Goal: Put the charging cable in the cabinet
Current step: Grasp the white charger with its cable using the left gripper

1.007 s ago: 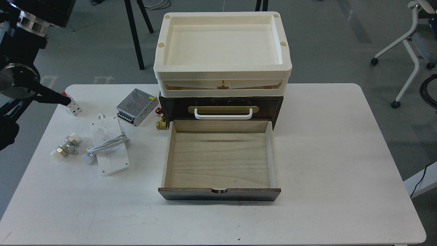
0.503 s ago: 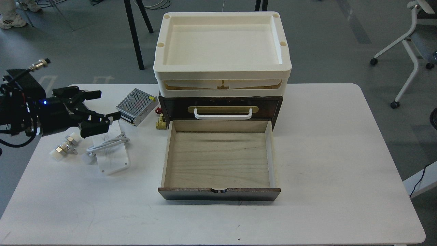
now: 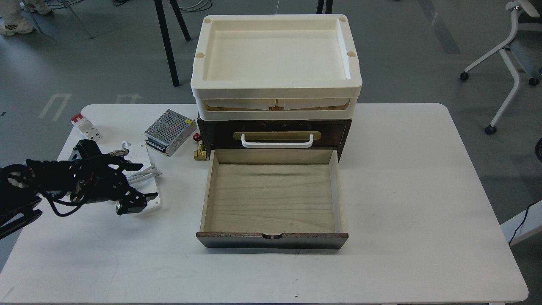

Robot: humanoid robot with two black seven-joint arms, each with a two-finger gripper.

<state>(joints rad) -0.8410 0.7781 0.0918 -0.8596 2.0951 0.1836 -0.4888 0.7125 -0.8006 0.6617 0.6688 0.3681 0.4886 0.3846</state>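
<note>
On white table point(image 3: 381, 178), charging cable point(image 3: 144, 173) lies between left claw point(image 3: 137, 178) fingers.

Bright, even overhead light. Shadows soft and short: dark band under open drawer point(image 3: 273, 199) front, faint shade inside near back wall. White desk point(image 3: 423, 190) near overexposed, mild glare. Focus sharp throughout; black left arm point(image 3: 63, 182) detail murky.

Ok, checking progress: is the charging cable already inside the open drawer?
No, the drawer shows only bare wood, and the charging cable lies on the table under the left gripper.
</note>
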